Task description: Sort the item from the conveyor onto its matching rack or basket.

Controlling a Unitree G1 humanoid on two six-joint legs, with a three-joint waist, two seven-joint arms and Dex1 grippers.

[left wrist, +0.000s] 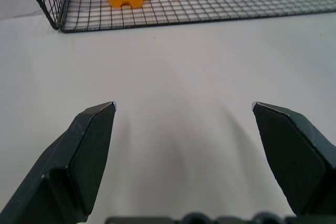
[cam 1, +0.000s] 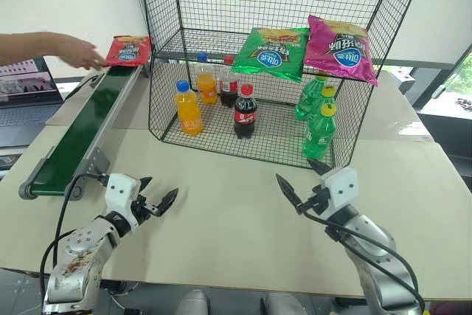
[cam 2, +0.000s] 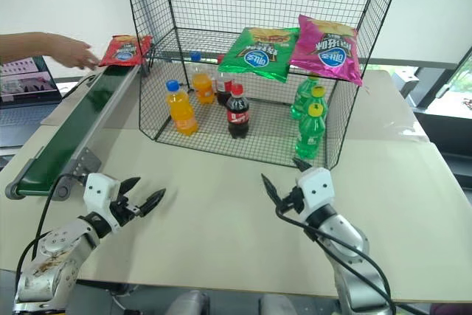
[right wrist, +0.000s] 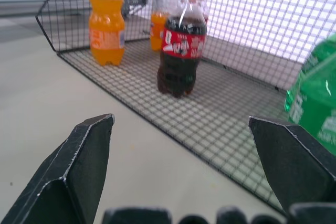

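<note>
Left end effector [cam 1: 157, 194] spread wide, right end effector [cam 1: 302, 182] spread wide

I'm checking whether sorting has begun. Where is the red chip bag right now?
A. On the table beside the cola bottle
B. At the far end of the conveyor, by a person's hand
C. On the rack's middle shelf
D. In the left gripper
B: the red chip bag lies at the far end of the conveyor, next to a person's hand; both the left gripper and right gripper are open and empty.
</note>
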